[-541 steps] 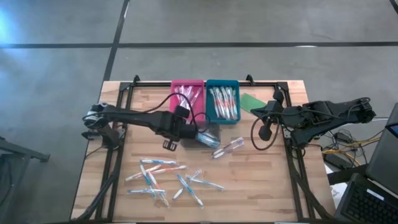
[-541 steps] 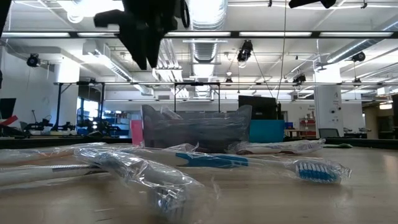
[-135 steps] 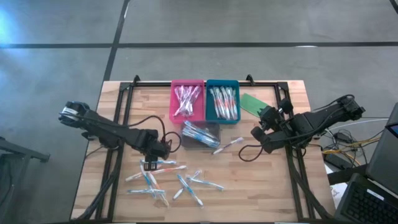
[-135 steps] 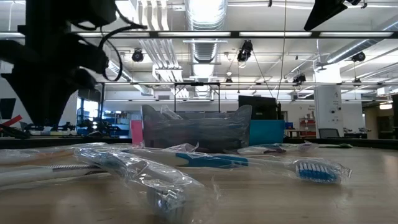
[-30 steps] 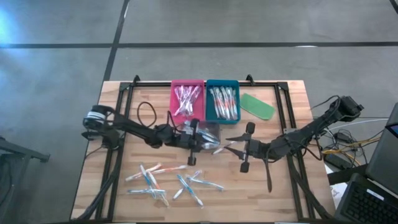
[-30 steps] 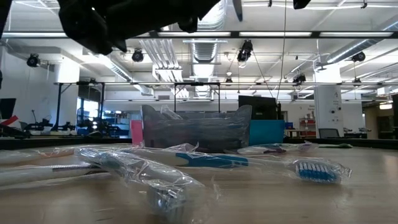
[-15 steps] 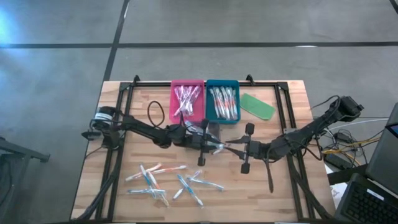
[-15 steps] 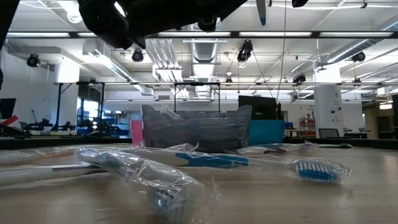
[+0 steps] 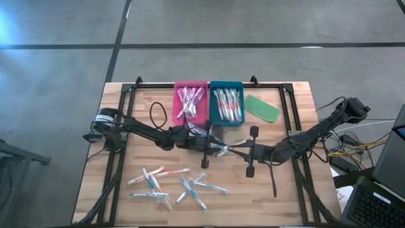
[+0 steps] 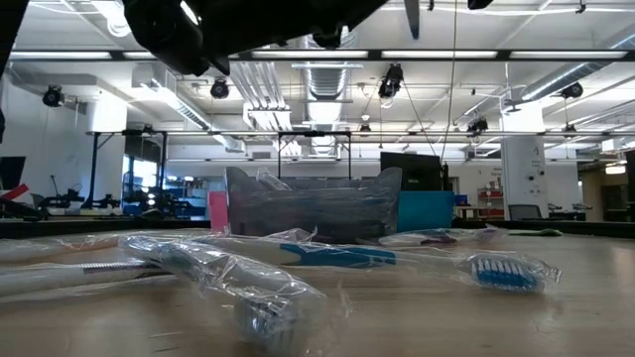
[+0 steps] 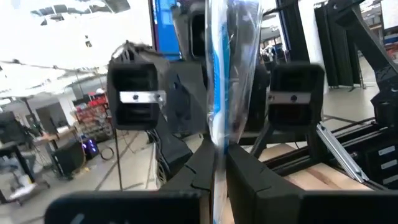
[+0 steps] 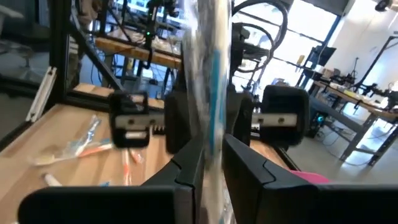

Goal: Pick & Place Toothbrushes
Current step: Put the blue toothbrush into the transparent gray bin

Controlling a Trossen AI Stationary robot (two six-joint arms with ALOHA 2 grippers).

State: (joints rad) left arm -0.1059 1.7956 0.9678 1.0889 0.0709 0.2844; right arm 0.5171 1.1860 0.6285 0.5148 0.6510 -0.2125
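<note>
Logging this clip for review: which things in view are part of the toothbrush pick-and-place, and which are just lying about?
Part of the job:
- wrapped toothbrush gripped by left gripper and right gripper
- loose toothbrushes
- pink tray
- teal tray

Lying about:
- green oblong piece
- grey bin

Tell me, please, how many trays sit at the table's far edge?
2: a pink tray on the left and a teal tray beside it, both holding wrapped toothbrushes.

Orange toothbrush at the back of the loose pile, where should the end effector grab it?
Grip the orange toothbrush at mid-handle, coming straight down with the fingers across its width. It lies flat, nearly left to right, and that stretch looks clear of neighbouring brushes.
</note>
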